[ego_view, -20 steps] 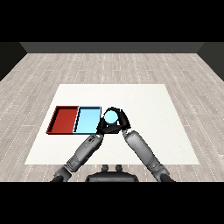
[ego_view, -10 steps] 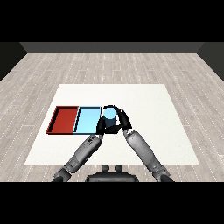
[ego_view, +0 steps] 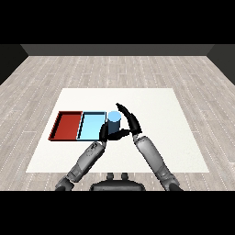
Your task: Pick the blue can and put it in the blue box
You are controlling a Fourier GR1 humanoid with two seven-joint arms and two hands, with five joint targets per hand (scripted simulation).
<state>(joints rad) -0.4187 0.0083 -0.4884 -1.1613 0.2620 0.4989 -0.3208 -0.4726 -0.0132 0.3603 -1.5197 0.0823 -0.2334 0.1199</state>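
**Can upright at the blue tray's edge**

A grey plank floor surrounds the white tabletop (ego_view: 156, 137), with a dark wall far behind. Nearest, the two grey forearms rise from the lower corners and meet near the middle. The left hand (ego_view: 104, 133) sits low at the near left of the blue can (ego_view: 114, 122), dark fingers against its base; whether they curl round it I cannot tell. The right hand (ego_view: 131, 120) stands just right of the can, its fingers stretched long and straight up past the rim, not wrapped around it. The can stands upright, long axis vertical, between the two hands, just beside the right edge of the light blue tray (ego_view: 91, 126). Beyond that lies the red tray (ego_view: 68, 125). By my judgement the tray lies directly left of the can, so a short leftward carry remains.
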